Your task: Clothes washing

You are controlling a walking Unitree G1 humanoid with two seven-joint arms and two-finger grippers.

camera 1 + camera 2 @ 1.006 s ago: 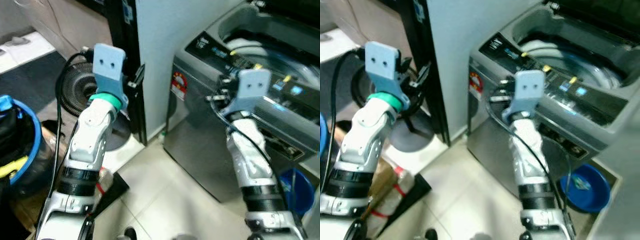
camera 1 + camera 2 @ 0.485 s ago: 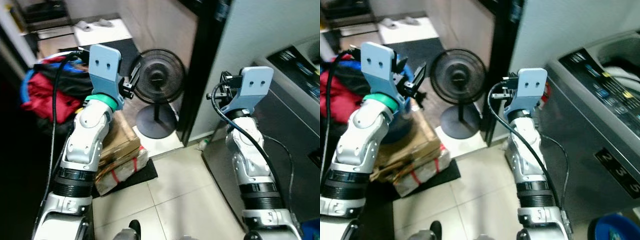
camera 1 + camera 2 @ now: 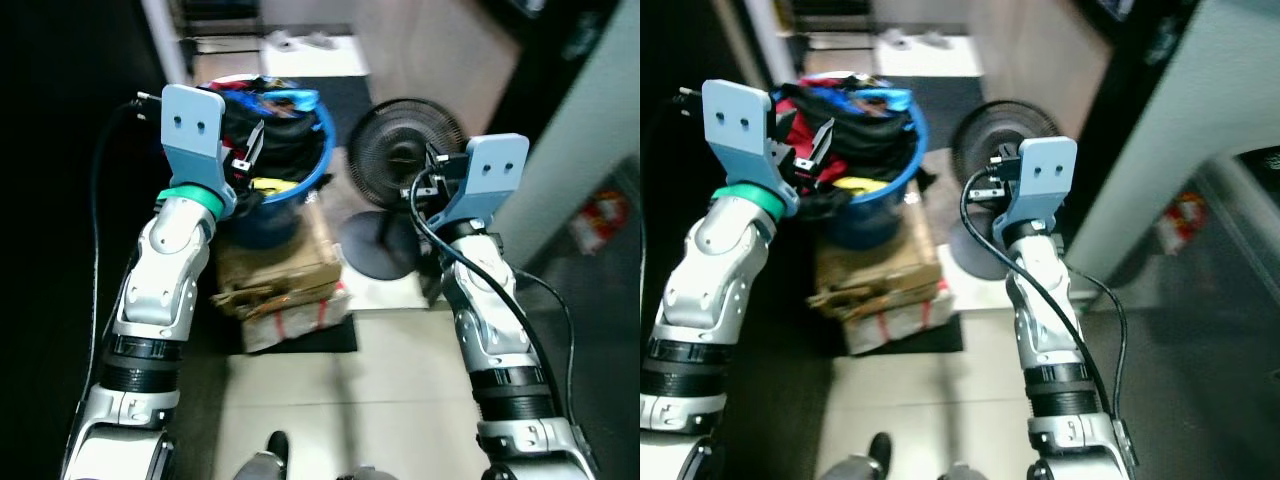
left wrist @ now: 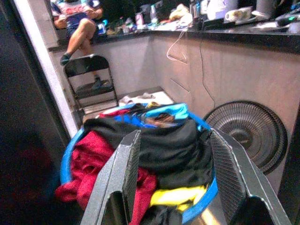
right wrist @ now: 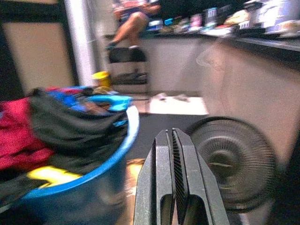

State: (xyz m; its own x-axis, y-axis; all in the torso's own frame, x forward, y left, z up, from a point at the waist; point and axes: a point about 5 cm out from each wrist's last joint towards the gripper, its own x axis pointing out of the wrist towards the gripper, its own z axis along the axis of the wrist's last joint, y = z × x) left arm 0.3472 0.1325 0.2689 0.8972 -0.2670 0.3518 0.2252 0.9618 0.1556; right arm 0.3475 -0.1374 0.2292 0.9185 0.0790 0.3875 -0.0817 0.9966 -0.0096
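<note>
Blue tub [image 3: 305, 170] directly ahead of your left gripper [image 4: 173, 183], heaped with clothes [image 4: 159, 145]: black on top, red to one side, yellow at the near rim. It stands on a cardboard box [image 3: 275, 270]. Left jaws spread wide, holding nothing. Right gripper [image 5: 173, 164] has its fingers pressed together, empty, with a floor fan [image 5: 229, 161] just beyond them. A person sits on the counter [image 4: 86, 77] behind the tub.

Clothes-filled blue basket [image 3: 902, 150] beside left hand [image 3: 812, 150]
</note>
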